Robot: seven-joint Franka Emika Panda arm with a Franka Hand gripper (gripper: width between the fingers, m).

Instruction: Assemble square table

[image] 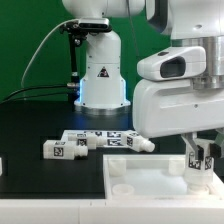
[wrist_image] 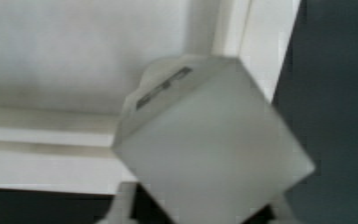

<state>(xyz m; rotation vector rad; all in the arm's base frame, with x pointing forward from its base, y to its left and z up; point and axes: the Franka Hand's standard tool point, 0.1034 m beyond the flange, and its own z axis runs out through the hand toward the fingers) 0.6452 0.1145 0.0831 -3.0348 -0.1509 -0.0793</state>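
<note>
Exterior view: the two-finger gripper [image: 203,155] hangs from the bulky white arm, its jaws clenched on a short, chunky white plastic leg [image: 203,175] bearing black-and-white square tags, held upright. Directly beneath the gripper lies the large flat square white plastic table top [image: 145,182], with the held leg over its corner at the exterior view's right. Whether the leg's lower end touches the top cannot be told. Three loose legs [image: 90,140] of the same white tagged kind lie on their sides on the black table surface [image: 30,120], well apart from the gripper toward the exterior view's left and just beyond the table top's far edge. Farther off stands the white robot base [image: 100,75] with a triangle mark, before a green backdrop. Wrist view: the leg [wrist_image: 211,140] fills the centre, blurred and very close to the gripper. Behind it lies the table top's [wrist_image: 69,60] pale face with a raised rim. The fingertips cannot be made out clearly.
</note>
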